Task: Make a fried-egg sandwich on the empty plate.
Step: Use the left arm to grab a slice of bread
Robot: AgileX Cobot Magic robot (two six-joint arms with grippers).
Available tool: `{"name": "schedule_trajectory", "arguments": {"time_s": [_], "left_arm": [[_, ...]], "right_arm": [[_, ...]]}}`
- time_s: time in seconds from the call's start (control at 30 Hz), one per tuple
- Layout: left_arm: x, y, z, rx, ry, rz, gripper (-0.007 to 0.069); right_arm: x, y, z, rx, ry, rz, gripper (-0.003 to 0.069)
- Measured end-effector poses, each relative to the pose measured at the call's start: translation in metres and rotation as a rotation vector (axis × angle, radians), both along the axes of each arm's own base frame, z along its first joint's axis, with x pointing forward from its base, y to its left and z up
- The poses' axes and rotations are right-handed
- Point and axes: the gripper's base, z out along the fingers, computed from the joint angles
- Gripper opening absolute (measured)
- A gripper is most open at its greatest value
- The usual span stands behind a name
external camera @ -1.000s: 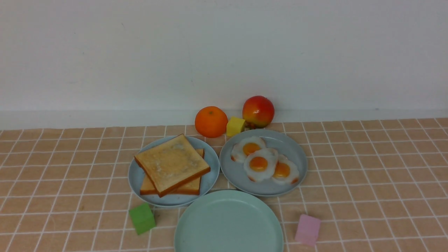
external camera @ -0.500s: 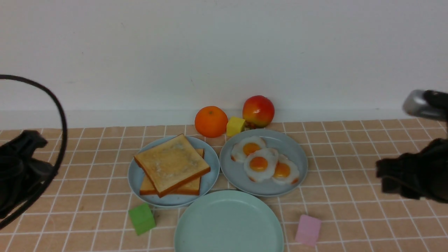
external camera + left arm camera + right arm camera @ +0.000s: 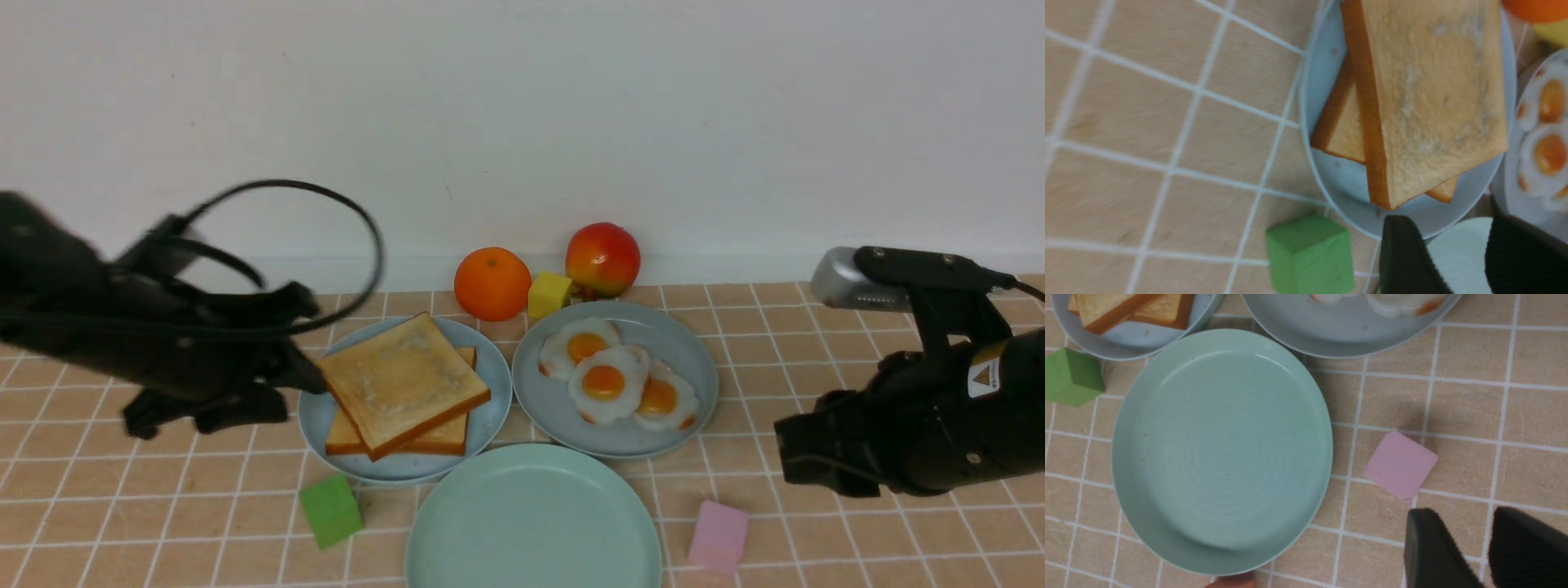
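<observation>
The empty mint-green plate [image 3: 533,518] lies at the front centre, also seen in the right wrist view [image 3: 1220,449]. Behind it, two toast slices [image 3: 400,384] are stacked on a sky-blue plate [image 3: 490,416]. Three fried eggs [image 3: 608,380] overlap on a grey-blue plate [image 3: 686,351]. My left gripper [image 3: 306,343], blurred, hangs just left of the toast. In its wrist view the left gripper [image 3: 1451,228] is open and holds nothing, near the toast [image 3: 1433,94]. My right gripper [image 3: 784,457] hovers right of the mint plate. It [image 3: 1466,516] is open above bare cloth.
An orange [image 3: 492,283], a yellow block [image 3: 549,295] and a red apple [image 3: 602,259] stand by the back wall. A green block [image 3: 331,510] sits left of the mint plate, and a pink block [image 3: 718,536] right of it, close to my right gripper.
Both arms came into view from the sides. The left swung in fast towards the toast plate. The right moved inward and down towards the pink block. Plates and food have not moved.
</observation>
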Motion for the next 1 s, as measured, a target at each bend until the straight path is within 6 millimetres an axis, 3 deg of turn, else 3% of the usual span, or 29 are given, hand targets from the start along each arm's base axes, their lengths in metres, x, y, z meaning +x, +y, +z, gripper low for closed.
{"name": "schedule_trajectory", "arguments": {"time_s": [0.13, 0.4, 0.8, 0.9, 0.97, 1.0], "left_arm": [[0.027, -0.023, -0.018, 0.059, 0.049, -0.03, 0.0344], [0.053, -0.028, -0.06, 0.079, 0.126, 0.027, 0.0319], [0.052, -0.031, -0.052, 0.089, 0.107, -0.021, 0.0017], [0.044, -0.031, -0.034, 0.089, 0.095, -0.066, 0.0002], [0.034, -0.033, -0.007, 0.076, 0.041, -0.109, 0.0002], [0.033, -0.034, -0.007, 0.075, 0.043, -0.111, 0.0002]], "right_arm": [[-0.001, 0.0, -0.001, -0.005, 0.013, 0.004, 0.0239], [-0.003, -0.001, -0.002, -0.014, 0.036, 0.011, 0.0239], [-0.006, -0.001, -0.004, -0.024, 0.068, 0.019, 0.0239], [-0.006, -0.001, -0.004, -0.025, 0.071, 0.019, 0.0239], [-0.006, -0.001, -0.004, -0.025, 0.07, 0.019, 0.0239], [-0.006, -0.001, -0.004, -0.025, 0.07, 0.019, 0.0239]]}}
